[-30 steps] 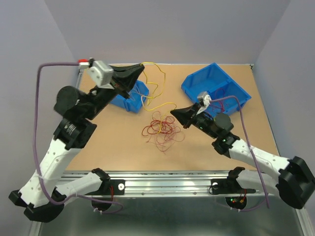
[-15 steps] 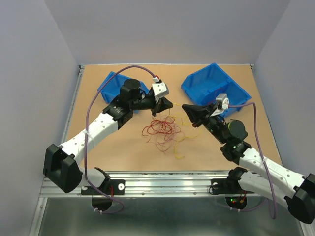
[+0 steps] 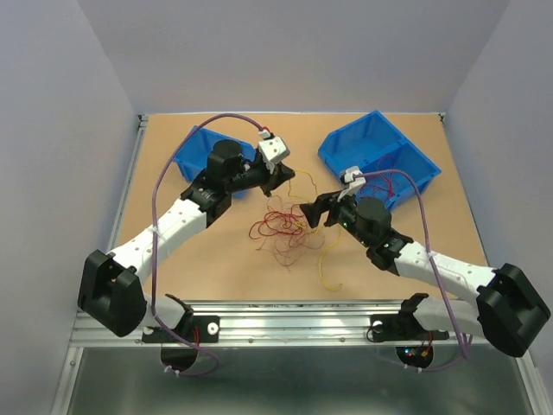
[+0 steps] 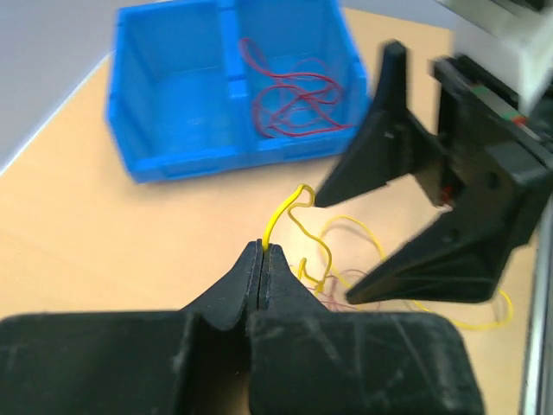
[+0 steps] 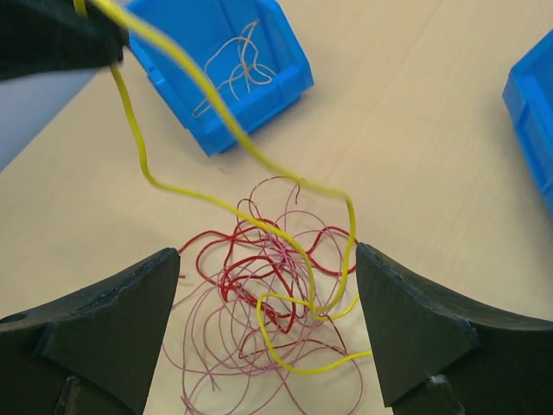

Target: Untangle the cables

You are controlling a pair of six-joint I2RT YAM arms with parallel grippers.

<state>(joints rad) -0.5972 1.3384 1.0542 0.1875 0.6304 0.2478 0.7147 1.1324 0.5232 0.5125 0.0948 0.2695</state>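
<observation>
The cables (image 3: 281,229) lie as a tangle of red and pale pink loops mid-table, seen close in the right wrist view (image 5: 251,294). A yellow cable (image 3: 325,264) rises out of it to my left gripper (image 3: 278,177), which is shut on it partway along. The yellow strand (image 5: 207,91) arcs over the tangle from that gripper's fingers (image 5: 60,35) at the top left. My right gripper (image 3: 309,212) stands open just right of the tangle, its jaws wide on either side of the loops (image 5: 268,259) and touching nothing. Its black fingers (image 4: 389,156) face the left wrist camera.
A blue bin (image 3: 194,151) at the back left holds pale wires (image 5: 233,60). Another blue bin (image 3: 380,156) at the back right holds red wires (image 4: 289,91). Purple arm cables (image 3: 181,156) arch over both arms. The aluminium rail (image 3: 294,324) runs along the near edge.
My right gripper has opened and dropped left toward the tangle. The left arm came down from over the left bin, still shut on the yellow cable, whose tail now trails toward the front.
</observation>
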